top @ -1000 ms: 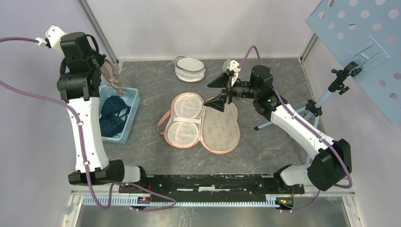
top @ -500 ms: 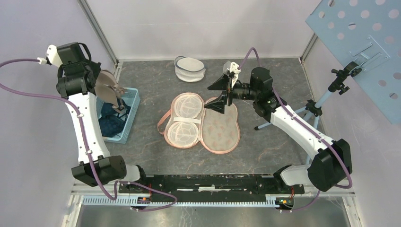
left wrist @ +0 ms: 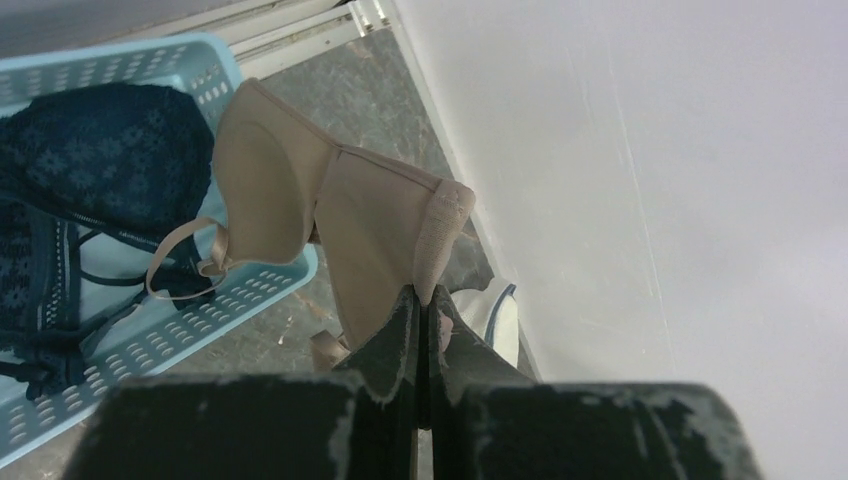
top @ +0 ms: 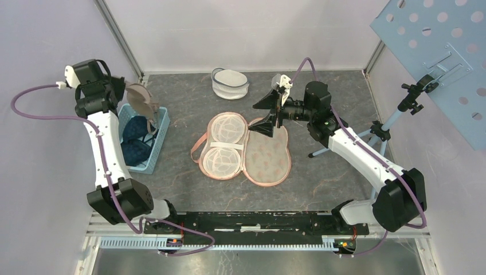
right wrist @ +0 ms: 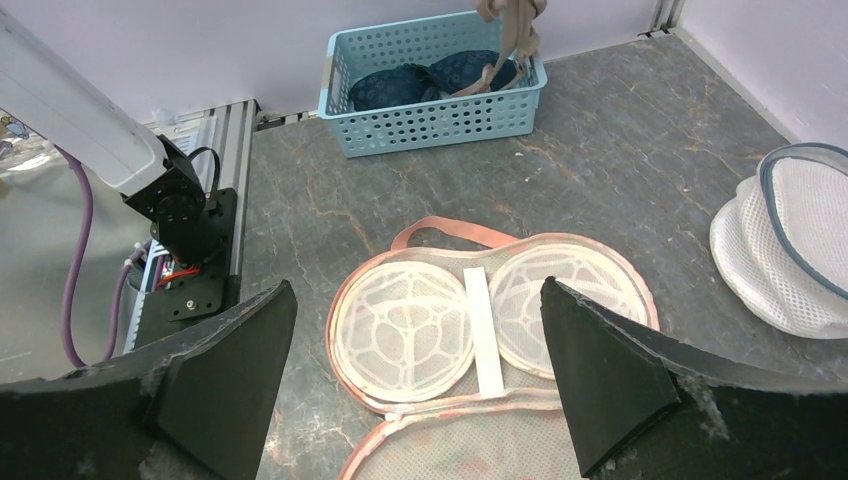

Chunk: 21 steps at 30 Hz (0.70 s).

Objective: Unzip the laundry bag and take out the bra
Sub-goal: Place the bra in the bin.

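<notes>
The pink mesh laundry bag (top: 243, 148) lies unzipped and spread open in the middle of the table; it also shows in the right wrist view (right wrist: 480, 325). My left gripper (top: 127, 90) is shut on a beige bra (top: 143, 102) and holds it in the air over the far end of the blue basket (top: 157, 146). In the left wrist view the fingers (left wrist: 400, 320) pinch the bra's band (left wrist: 345, 215). My right gripper (top: 267, 112) is open and empty, hovering above the bag's right half.
The blue basket holds dark blue lace bras (top: 134, 137) at the left. A white round mesh bag (top: 230, 82) stands at the back centre. A blue perforated board on a stand (top: 435, 34) is at the right.
My left arm has swung the beige bra down and slightly right above the basket's far end. The right arm has barely moved.
</notes>
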Each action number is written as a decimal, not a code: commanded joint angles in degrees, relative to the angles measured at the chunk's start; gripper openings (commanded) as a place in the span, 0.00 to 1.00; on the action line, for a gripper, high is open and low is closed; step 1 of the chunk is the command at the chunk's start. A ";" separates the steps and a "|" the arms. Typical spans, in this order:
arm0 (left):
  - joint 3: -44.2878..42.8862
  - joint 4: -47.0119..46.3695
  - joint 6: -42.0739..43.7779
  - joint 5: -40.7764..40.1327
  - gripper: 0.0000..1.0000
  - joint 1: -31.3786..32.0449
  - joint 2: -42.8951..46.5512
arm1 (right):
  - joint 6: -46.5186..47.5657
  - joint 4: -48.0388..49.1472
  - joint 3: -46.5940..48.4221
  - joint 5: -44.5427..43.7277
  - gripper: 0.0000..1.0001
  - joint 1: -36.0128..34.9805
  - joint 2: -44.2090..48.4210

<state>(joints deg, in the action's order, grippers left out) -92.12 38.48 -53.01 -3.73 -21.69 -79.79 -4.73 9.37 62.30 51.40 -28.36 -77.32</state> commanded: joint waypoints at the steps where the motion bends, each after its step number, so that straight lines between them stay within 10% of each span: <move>1: 3.66 -4.88 -5.20 2.80 0.02 -2.30 0.08 | -0.72 2.14 0.03 0.54 0.98 0.23 -0.11; 21: 19.38 -4.59 1.94 10.05 0.02 -16.15 7.06 | -1.86 3.54 -1.37 0.81 0.98 0.43 0.41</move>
<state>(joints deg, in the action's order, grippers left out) -74.59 34.92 -54.92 3.64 -35.22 -76.53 -6.04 10.26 61.14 51.46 -28.27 -77.58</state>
